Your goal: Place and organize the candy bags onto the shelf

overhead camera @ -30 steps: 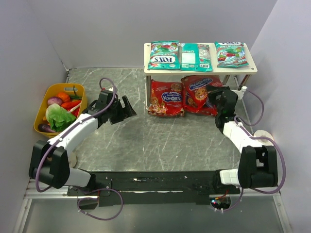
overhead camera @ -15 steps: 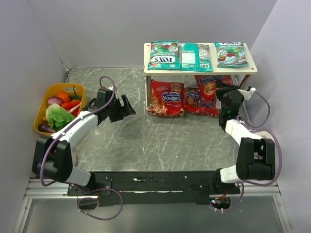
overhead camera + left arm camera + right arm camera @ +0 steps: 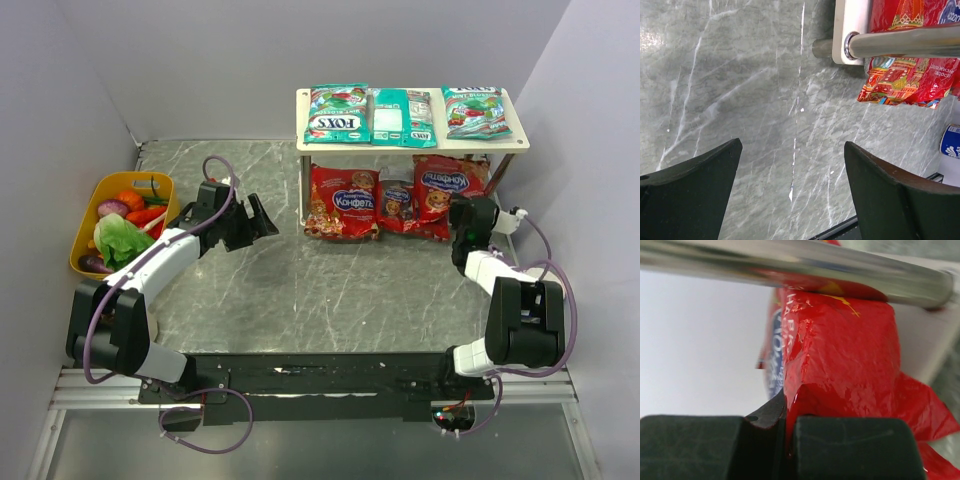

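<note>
Under the top board (image 3: pixel 518 141) of the shelf (image 3: pixel 303 190), at its right end, our right gripper (image 3: pixel 467 214) was clamped on the edge of a red candy bag (image 3: pixel 449 186). Its jaws were pressed together with only crumpled foil between them. Our right wrist view showed that pinch plainly, with a metal rail (image 3: pixel 790 262) of the shelf just above the bag. We judged that we held the flat packet by its edge so it could slide into the lower tier beneath that rail; it was not yet released.

Two more red bags (image 3: pixel 343 203) lay on the same lower tier to its left, the middle one squeezed narrow between its neighbours. On the top board three teal bags (image 3: pixel 337 113) lay side by side, filling it end to end. The shelf thus appeared to carry all six bags, one colour per tier. What remained, in our judgement, was letting go and perhaps straightening the lower row.

Left of the shelf, well apart from it, our left gripper (image 3: pixel 258 222) hovered over the table (image 3: pixel 330 290), fingers spread wide with nothing between them. Further left of the shelf, a yellow tub (image 3: pixel 150 179) held toy vegetables, a lettuce (image 3: pixel 120 240) among them.
</note>
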Robot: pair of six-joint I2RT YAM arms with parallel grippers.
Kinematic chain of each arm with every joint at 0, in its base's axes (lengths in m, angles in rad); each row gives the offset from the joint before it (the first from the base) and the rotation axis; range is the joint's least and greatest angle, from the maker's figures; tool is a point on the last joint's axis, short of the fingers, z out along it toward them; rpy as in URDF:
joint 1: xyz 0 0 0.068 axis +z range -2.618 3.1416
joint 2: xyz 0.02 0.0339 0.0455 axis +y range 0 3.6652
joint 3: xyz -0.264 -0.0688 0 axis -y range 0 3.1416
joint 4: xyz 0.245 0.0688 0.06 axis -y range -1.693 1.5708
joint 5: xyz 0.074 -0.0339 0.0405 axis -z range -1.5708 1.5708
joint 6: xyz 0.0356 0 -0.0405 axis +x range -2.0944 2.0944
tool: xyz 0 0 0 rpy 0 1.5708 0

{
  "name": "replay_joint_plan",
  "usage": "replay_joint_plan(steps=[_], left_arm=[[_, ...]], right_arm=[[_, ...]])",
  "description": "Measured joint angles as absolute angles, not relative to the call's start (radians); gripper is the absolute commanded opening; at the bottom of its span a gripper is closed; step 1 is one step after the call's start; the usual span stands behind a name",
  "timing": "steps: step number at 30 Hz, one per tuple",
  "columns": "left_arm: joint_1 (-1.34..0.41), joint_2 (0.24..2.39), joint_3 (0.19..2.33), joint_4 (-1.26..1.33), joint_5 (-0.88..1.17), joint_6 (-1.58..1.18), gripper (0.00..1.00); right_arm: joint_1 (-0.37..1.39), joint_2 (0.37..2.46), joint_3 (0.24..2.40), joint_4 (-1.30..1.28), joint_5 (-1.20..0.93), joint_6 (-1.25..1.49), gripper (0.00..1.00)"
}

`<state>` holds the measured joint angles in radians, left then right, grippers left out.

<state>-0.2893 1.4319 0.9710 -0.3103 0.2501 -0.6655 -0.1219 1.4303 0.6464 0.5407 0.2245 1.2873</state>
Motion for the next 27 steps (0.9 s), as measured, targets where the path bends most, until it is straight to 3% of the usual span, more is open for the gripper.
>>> replay_joint_plan(steps=[2,6,9,16,22,27], left_arm=[[-0.289,1.432,0.971,-0.310,0.250,-0.665,0.90],[-0.287,1.437,0.971,-0.311,0.251,-0.665,0.90],[-0.285,1.438,0.971,-0.311,0.251,-0.665,0.90],[-0.284,1.438,0.971,-0.311,0.251,-0.666,0.90],[-0.282,1.438,0.971,-0.311,0.251,-0.666,0.90],[-0.282,1.438,0.971,-0.310,0.250,-0.667,0.90]], right_arm=[[-0.121,1.430,0.668,0.452,0.236,1.318,0.05],[-0.122,1.431,0.738,0.282,0.247,1.372,0.23],[-0.139,1.443,0.768,0.205,0.239,1.382,0.30],[-0.183,1.468,0.798,0.094,0.213,1.348,0.63],[-0.194,1.464,0.819,0.023,0.209,1.272,0.76],[-0.196,1.414,0.848,-0.047,0.178,1.182,0.79]])
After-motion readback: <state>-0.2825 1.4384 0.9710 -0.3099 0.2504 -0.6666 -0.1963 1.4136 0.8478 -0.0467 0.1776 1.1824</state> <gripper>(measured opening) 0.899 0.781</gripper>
